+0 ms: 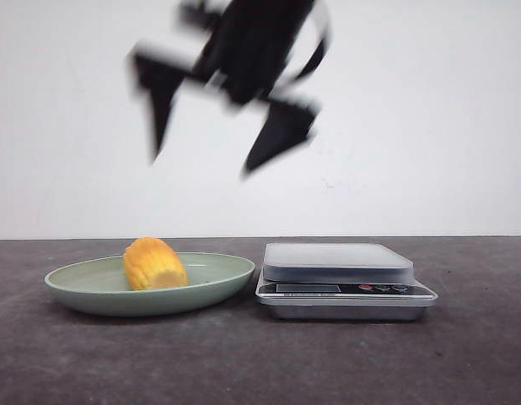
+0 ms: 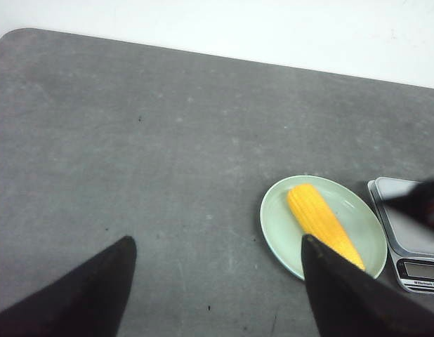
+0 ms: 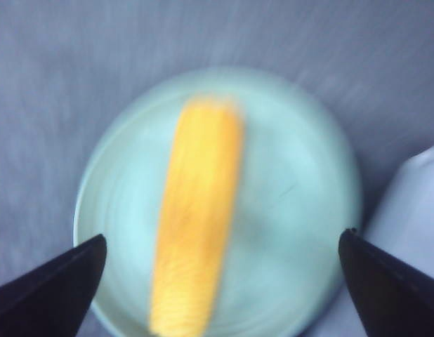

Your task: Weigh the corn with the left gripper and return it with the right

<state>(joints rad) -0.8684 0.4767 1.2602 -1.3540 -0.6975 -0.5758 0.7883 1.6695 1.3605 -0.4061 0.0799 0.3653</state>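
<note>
corn (image 1: 154,264): laid in green plate (image 1: 92,297), long axis near-far, end-on to front view | right gripper (image 1: 217,126): spread, raised above plate | left gripper (image 2: 217,288): spread | scale (image 1: 345,280): right of plate

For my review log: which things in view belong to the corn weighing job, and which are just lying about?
Job: corn lying in the green plate; scale beside it, pan bare; right gripper open above the plate; left gripper open.
Lying about: nothing else on the table.

We see the corn (image 1: 154,264) lying on its side in the pale green plate (image 1: 92,297), just left of the scale (image 1: 345,287). Orange-yellow cob, rows of kernels, long and tapering from above (image 2: 324,224). Nothing touches it.
</note>
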